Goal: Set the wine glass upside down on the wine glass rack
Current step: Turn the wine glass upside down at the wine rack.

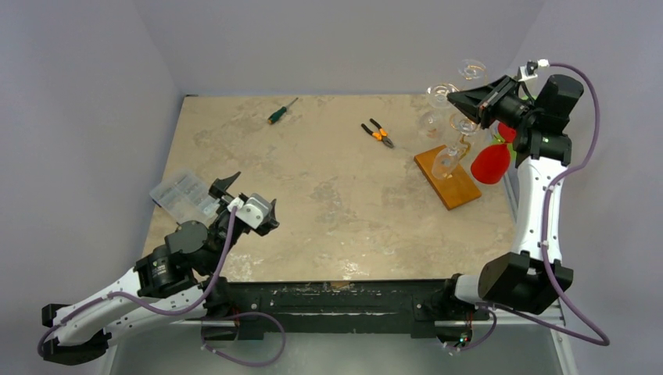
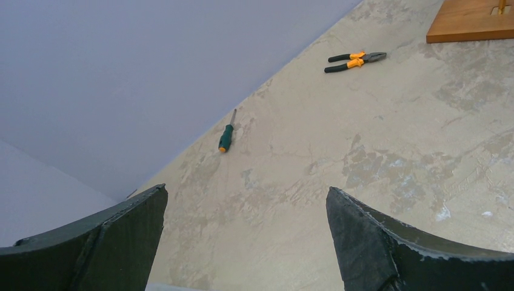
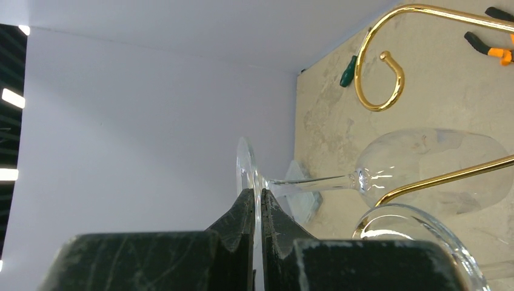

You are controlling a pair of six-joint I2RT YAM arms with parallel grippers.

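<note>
Right gripper [image 3: 257, 203] first: black fingers pinched together on the thin foot of the wine glass [image 3: 424, 163], edge-on between the pads. From the wrist camera, stem and bowl run out sideways toward the wine glass rack [image 3: 379, 79]. One gold curl ends in a small ball above the bowl, and another gold wire crosses in front of it. Whether the glass bears on any wire, I cannot tell. A second glass [image 3: 418, 239] sits just beside it, lower right.

From above, the rack's orange-brown base [image 1: 447, 178] stands at the right side of the table [image 1: 328, 195], my right arm raised over it.

Left gripper [image 2: 245, 230]: fingers wide apart, nothing between them, raised at the near left beside a clear plastic box [image 1: 184, 195].

Surface: beige, stone-patterned, mottled with paler patches. On it lie a green screwdriver [image 2: 226, 138] (far side) and orange-and-black pliers [image 2: 354, 60], near the rack base. Something red [image 1: 491, 164] sits by the right edge.

Room: plain pale lilac-grey walls [image 1: 328, 39] on three sides.
</note>
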